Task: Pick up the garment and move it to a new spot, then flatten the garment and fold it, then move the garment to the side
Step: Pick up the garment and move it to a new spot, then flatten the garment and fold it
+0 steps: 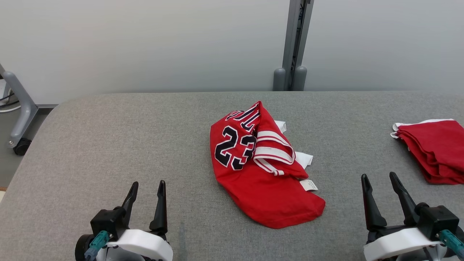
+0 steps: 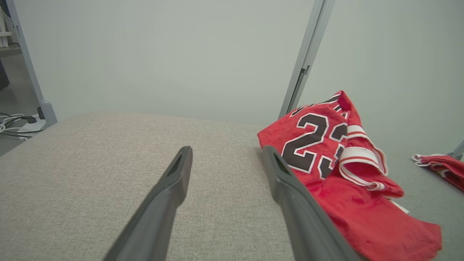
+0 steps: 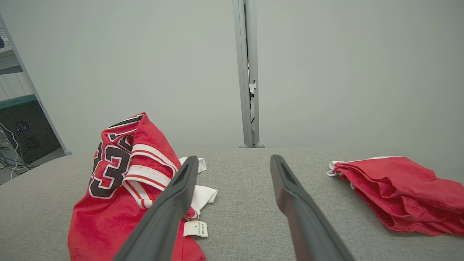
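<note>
The left tool (image 1: pixel 148 183) stands wide open with nothing between its fingers, and the right tool (image 1: pixel 378 175) is just as wide and also empty. Both hover low over the grey desk (image 1: pixel 108 145).

The garment (image 1: pixel 253 170), a crumpled red jersey, lies on the desk between the two, ahead of the left tool and off to its right, ahead of the right tool and off to its left, touching neither. It bears a large dark number "23" (image 1: pixel 235 146) outlined in white. The dark letters above the number are folded over and cannot be read whole. White and red striped trim bunches beside the number. A small white tag (image 1: pixel 309 185) pokes out on the side nearer the right tool; its print is too small to read.

A folded red cloth (image 1: pixel 435 148) with a white edge lies ahead of the right tool, off to its right.
</note>
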